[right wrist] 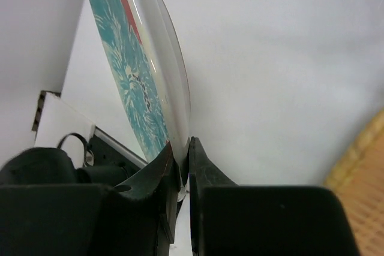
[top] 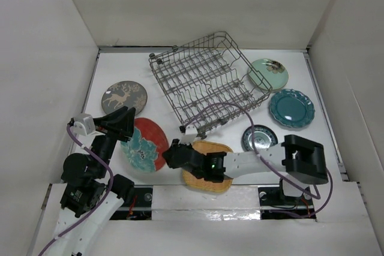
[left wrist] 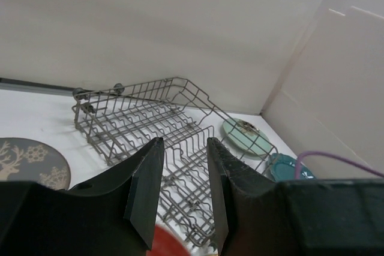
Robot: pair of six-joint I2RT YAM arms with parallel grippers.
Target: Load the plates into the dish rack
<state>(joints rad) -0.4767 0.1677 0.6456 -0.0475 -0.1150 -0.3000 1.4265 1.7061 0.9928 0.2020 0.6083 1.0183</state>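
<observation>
Five plates [top: 291, 108] flank one dish rack [top: 207, 82]; right claw [top: 170, 153] pinches red plate [top: 151, 137].

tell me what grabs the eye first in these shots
The big grey wire dish rack sits askew at the back of the table, with no plate in it. In front, the right gripper pinches the rim of the red plate with teal flowers, near the left gripper, which is open.

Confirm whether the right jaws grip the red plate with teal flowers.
Yes, the wrist view shows the jaws pinching the red plate by its rim.
</observation>
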